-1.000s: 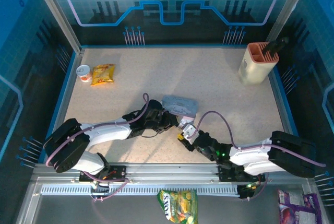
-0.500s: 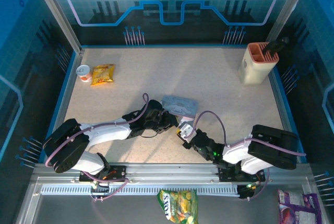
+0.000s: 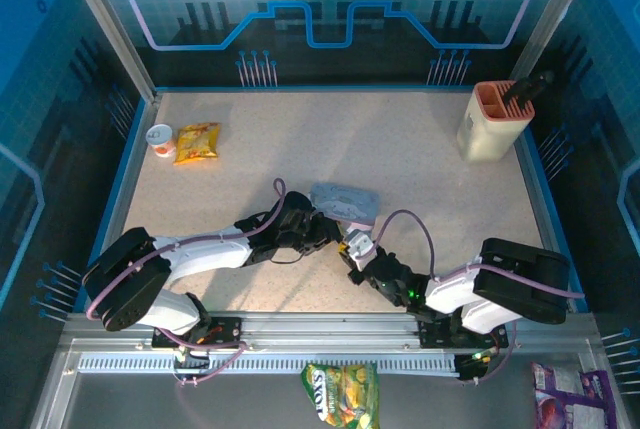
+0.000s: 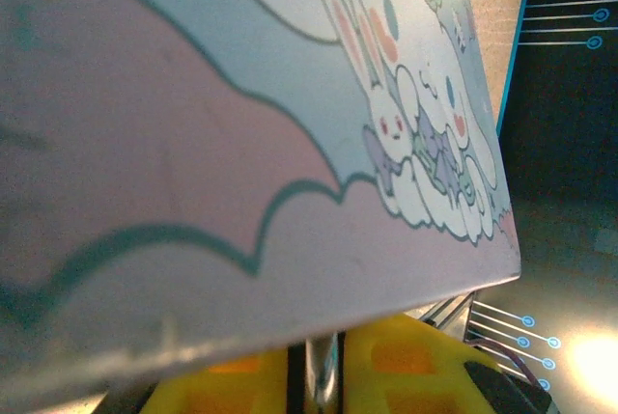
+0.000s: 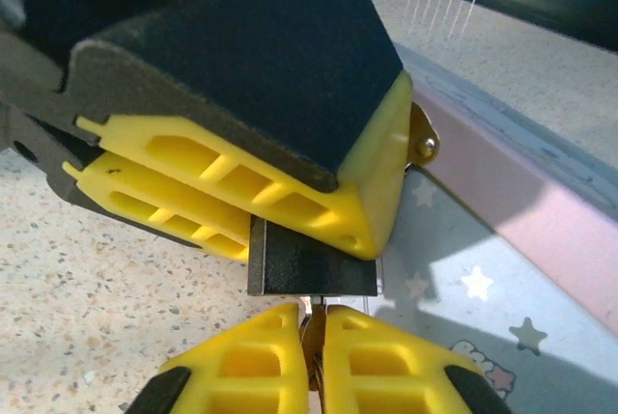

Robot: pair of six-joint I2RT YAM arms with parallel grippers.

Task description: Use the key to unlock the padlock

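Over the last second the right arm has tucked in and the right pincer [image 5: 311, 327] has gone from part-open to together. It is nipped on the thin silvery metal key [image 5: 312, 311], just a sliver between the yellow tips. The key sits in the small dark-bodied padlock [image 5: 309, 267]. The left pincer [image 4: 314, 371] is clamped on that padlock beside the grey-blue rabbit-print tin [image 4: 290, 144], above the speckled worktop [image 5: 97, 317]. Judgement — key secured, turning it next.
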